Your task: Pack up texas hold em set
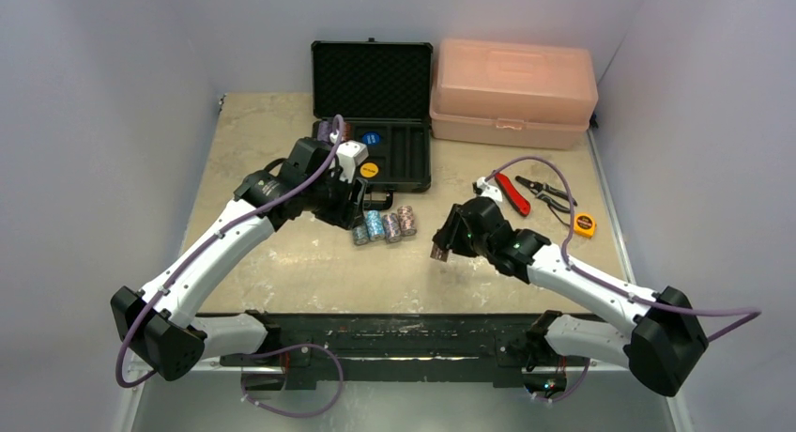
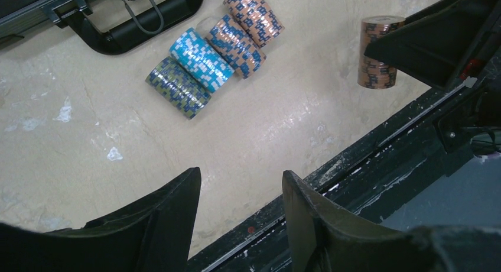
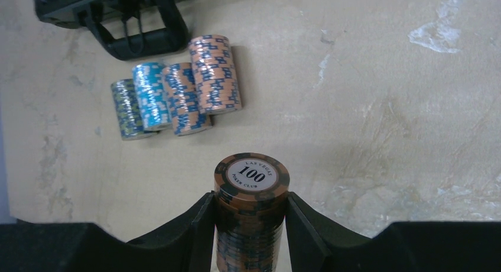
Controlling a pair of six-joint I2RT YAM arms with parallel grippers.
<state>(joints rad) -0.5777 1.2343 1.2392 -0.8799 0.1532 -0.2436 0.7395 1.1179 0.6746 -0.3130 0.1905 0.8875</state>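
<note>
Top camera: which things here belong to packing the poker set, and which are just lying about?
For the job: black case, four chip rolls lying flat, chip stack in the right jaws.
Lying about: pink box, red pliers, black pliers, tape measure.

Five chip stacks outside one black case, one pink box, seemingly two pliers.

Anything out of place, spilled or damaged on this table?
Nothing spilled or damaged. Four poker chip stacks lie on their sides side by side on the beige table outside the open black foam-lined case; the right gripper clamps a fifth, orange "100" stack. Red-handled pliers seem unrelated.
</note>
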